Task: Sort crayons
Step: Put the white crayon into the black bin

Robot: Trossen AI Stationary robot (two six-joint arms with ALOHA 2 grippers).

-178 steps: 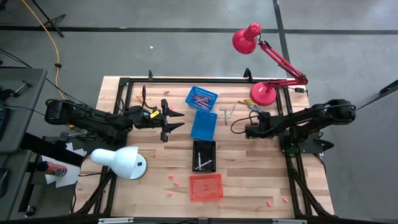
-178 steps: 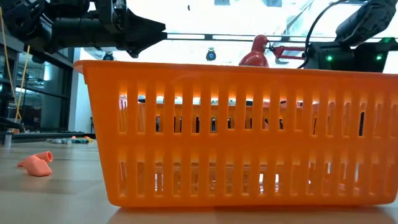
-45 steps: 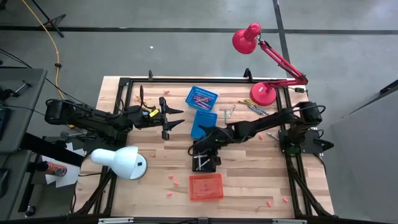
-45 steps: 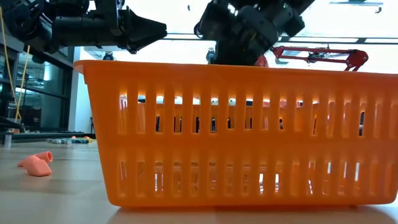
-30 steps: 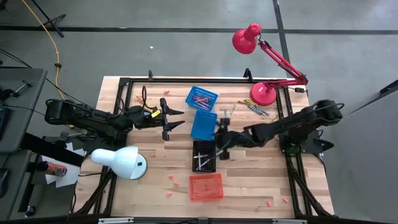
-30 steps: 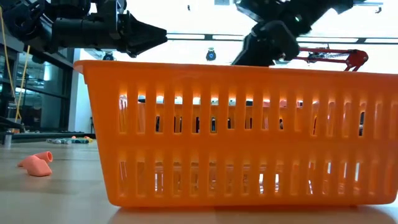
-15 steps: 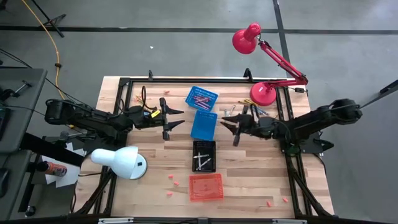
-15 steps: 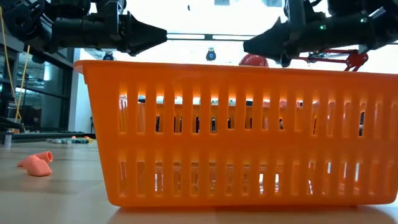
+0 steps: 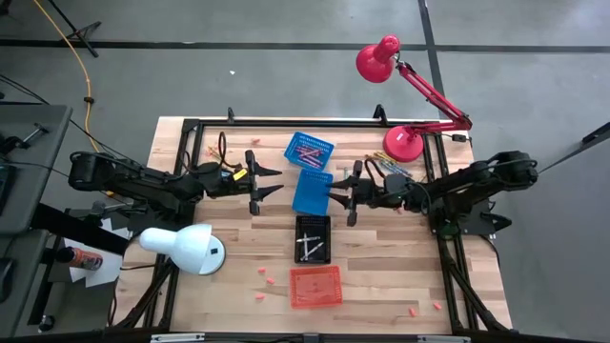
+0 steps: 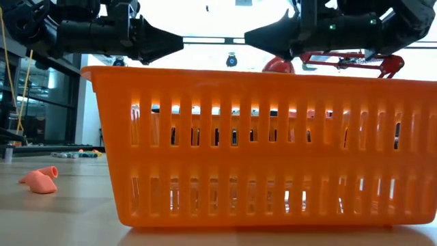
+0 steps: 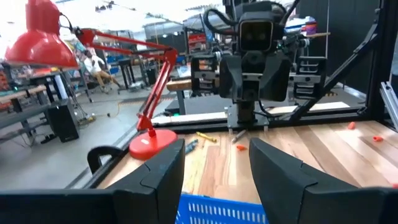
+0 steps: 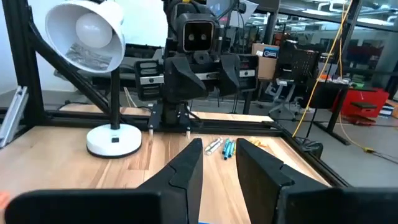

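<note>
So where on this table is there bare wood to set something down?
Bare wood lies between the white lamp and the black basket, and right of the orange basket. The far middle is crowded: two blue baskets, loose crayons, both hands.

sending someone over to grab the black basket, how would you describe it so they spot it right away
Start from the wooden table and find the line of four baskets down its middle. The black basket is third from the far end, between the plain blue basket and the orange basket. It is the only dark one, holding pale crayons.
</note>
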